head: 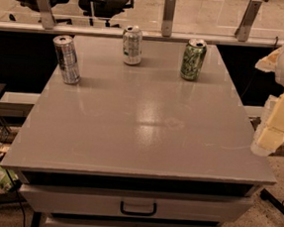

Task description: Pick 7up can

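The 7up can stands upright at the far middle of the grey table. It has a pale silvery-white body with faint green print and a silver top. My gripper is at the right edge of the view, beside the table's right side and well away from the can. It shows as pale blocky parts. Nothing is seen in it.
An all-green patterned can stands at the far right of the table. A slim silver can with dark bands stands at the far left. A glass barrier with metal posts runs behind the table. Drawers with a handle are below the front edge.
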You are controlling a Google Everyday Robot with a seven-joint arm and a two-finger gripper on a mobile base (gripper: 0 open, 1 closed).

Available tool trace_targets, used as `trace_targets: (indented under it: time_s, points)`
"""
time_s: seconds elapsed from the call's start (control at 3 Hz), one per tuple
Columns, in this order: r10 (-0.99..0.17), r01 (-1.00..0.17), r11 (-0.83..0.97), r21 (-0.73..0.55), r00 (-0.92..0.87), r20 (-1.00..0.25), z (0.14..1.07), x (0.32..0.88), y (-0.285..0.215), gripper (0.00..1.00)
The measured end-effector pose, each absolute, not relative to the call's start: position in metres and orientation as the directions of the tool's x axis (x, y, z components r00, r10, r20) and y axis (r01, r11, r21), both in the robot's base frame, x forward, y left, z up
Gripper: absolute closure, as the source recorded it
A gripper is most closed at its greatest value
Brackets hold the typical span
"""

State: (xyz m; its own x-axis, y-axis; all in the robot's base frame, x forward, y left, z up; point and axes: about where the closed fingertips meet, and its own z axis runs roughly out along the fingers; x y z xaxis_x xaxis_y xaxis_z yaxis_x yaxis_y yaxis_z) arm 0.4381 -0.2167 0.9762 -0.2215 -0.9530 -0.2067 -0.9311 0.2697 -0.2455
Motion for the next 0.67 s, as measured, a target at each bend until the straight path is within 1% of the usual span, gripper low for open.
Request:
trace_targets:
  time_s: [0.33,0.67]
  points:
    - [-0.953,-0.931,0.270,-0.246,-0.221,-0.207,0.976,0.438,-0.217,0.00]
    - [-0.944,-0.926,0.273,-0.261,-0.206,-0.257,0.981,0.460,-0.203,0.00]
